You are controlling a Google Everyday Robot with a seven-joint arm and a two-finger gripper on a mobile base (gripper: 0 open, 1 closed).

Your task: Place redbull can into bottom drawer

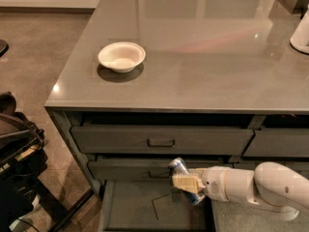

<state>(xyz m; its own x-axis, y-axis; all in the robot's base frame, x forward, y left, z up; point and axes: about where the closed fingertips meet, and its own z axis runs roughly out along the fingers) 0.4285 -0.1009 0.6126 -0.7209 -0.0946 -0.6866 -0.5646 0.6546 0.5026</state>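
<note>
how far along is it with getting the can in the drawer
Done: the bottom drawer stands open and the can is grasped. In hand: the gripper holds the can tilted above the drawer's right side. Left: lower it onto the drawer floor and release.

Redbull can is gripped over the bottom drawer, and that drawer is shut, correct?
Not quite: the camera view shows the bottom drawer pulled open, not shut. The gripper does hold the redbull can, tilted, above the drawer's right part.
</note>
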